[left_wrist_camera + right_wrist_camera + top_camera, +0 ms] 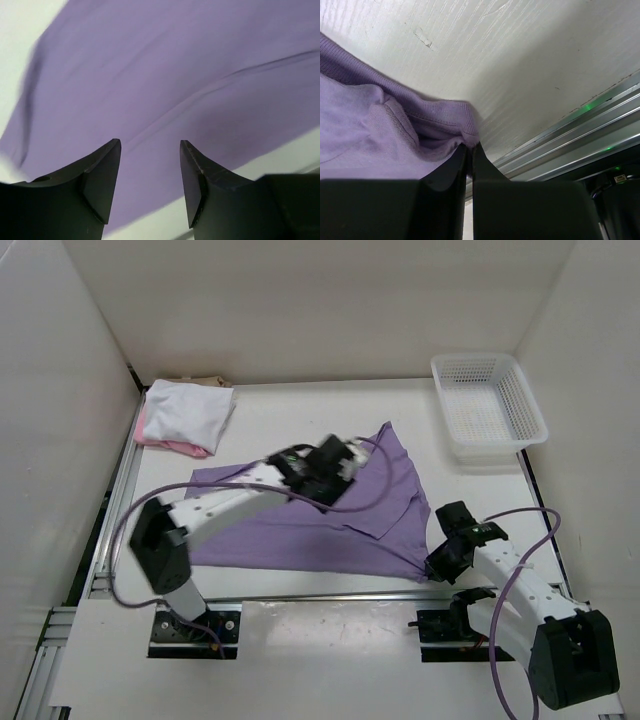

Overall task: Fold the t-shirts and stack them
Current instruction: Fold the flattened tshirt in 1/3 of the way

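Note:
The lavender t-shirt [330, 525] lies spread across the middle of the table, partly folded toward its near right corner. My left gripper [350, 462] hovers over its upper part, open, with nothing between its fingers; below it the left wrist view shows purple cloth [175, 85]. My right gripper [432, 565] is shut on the shirt's near right corner [465, 127], pinched at the fingertips just above the table. A folded stack sits at the back left: a white t-shirt [185, 410] on a pink one [185, 447], with a tan edge [200, 381] behind.
A white mesh basket [488, 405] stands at the back right. White walls enclose the table on three sides. A metal rail [570, 145] runs along the near edge close to my right gripper.

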{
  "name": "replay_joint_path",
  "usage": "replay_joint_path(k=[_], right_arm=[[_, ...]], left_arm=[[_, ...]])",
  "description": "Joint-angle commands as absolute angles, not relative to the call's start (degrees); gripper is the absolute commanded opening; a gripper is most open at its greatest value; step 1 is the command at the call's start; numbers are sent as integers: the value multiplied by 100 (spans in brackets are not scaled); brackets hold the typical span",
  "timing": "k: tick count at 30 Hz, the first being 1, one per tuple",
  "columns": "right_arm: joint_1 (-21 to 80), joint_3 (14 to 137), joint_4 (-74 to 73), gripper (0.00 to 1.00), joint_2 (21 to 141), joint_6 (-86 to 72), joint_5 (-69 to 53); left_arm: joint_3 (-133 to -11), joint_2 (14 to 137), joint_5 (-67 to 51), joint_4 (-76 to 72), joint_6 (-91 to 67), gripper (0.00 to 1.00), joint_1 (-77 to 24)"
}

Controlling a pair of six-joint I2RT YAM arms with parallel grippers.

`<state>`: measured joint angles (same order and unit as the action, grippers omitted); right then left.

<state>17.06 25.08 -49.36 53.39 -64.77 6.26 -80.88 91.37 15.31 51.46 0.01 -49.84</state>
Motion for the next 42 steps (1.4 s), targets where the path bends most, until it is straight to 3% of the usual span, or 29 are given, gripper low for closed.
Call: replay_joint_path(k=[1,6,12,19,25,36,41,42], right_arm=[[1626,2505,-5194,0,5423,-6443,870],[1521,2505,-5142,0,5370,-6390,870],[1468,2558,-5194,0,5248,-6267,870],[1310,2505,-5361,0,4931,-6267,870],[1257,2505,-5361,0,4869,-6267,870],[1257,2505,-5361,0,4869,-6161,870],[1257,2505,-5361,0,4869,-6161,870],[1257,2505,-5361,0,4869,-6161,870]], left_arm=[[-8751,10026,731,4449,0,61,-5982],[-9834,11510,159,4087,0,54,-6231],[-10406,12303,158,3973,0,46,-6231],[-10082,12376,97,3973,0,42,-6231],[-9817,11980,-465,4228,0,49,-6231],[-10020,12234,-466,4280,0,49,-6231],[-10081,12384,-413,4280,0,40,-6231],[-10142,12462,-413,4280,0,34,-6231]])
